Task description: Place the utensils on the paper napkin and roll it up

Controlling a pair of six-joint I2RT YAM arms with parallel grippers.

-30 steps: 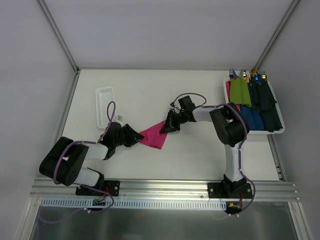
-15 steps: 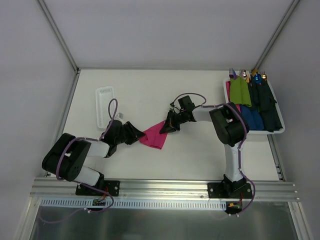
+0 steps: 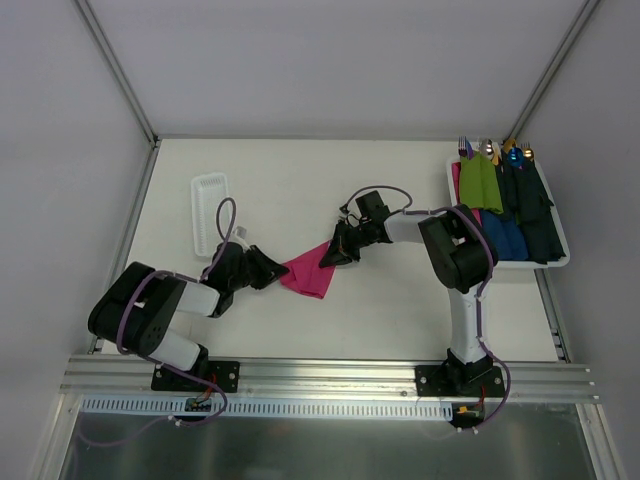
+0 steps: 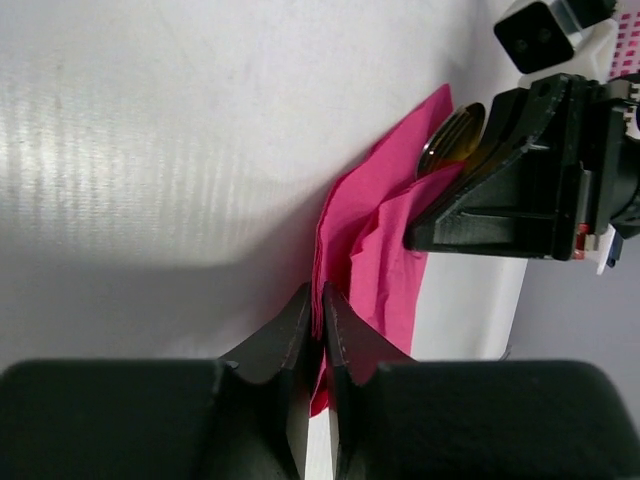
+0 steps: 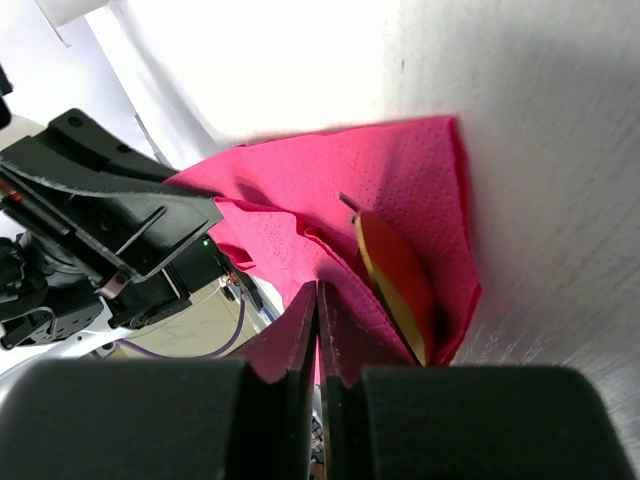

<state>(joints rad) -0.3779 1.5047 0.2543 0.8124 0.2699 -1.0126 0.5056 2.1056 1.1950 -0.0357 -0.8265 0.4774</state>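
The magenta paper napkin (image 3: 308, 272) lies folded and bunched on the table between my two arms. My left gripper (image 3: 276, 273) pinches its near-left edge; in the left wrist view the jaws (image 4: 318, 302) stand almost together with pink paper (image 4: 385, 225) between them. My right gripper (image 3: 329, 257) is shut on a fold at the napkin's right corner (image 5: 318, 296). A gold utensil (image 5: 396, 278) lies tucked inside the napkin (image 5: 300, 215), its bowl poking out (image 4: 450, 141) beside the right gripper's fingers (image 4: 500, 190). The rest of the utensils are in the white bin at the right edge.
A white ridged tray (image 3: 209, 212) lies at the back left. A white bin (image 3: 552, 262) at the right edge holds green and blue napkin rolls (image 3: 480, 183) with other utensils sticking out at its far end.
My left gripper has closed on the napkin's edge and shifted slightly towards it. The right gripper and the napkin have barely moved.
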